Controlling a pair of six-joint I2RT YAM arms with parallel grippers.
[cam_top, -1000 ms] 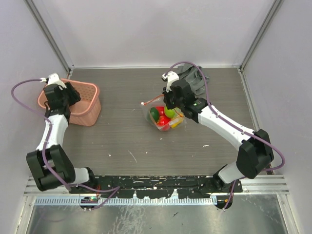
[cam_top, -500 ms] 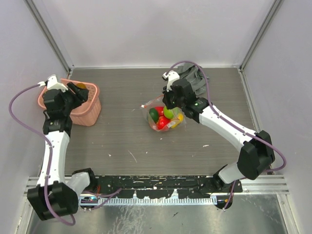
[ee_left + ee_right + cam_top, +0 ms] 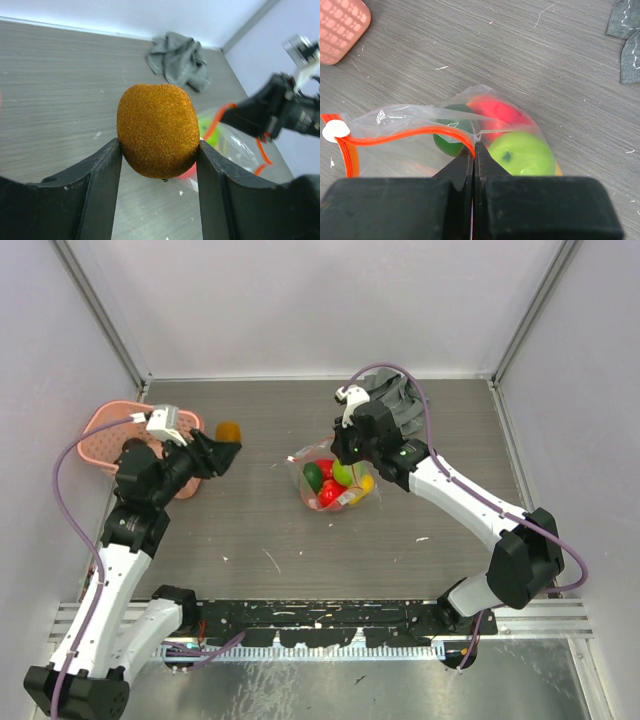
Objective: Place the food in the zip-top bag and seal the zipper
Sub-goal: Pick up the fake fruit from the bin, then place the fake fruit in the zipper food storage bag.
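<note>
Perforated pink basket [image 3: 98, 432] upper left, crumpled grey cloth [image 3: 405, 405] upper centre. My left jaws clamp a fuzzy orange fruit [image 3: 156, 131]; right jaws pinch the crinkly bag [image 3: 400, 120] at its zipper [image 3: 410, 134].

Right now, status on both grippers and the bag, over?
Left gripper shut on fuzzy orange fruit, aloft beside pink basket. Right gripper shut on zipper; zip-top bag holds red and green fruits. Grey cloth beyond bag, off the route.

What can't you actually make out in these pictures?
Top view: the left arm covers much of the basket, so its inside is hidden.
Right wrist view: the right gripper blocks the lower bag, so its contents can't be counted.
Left wrist view: the orange fruit hides part of the bag.
</note>
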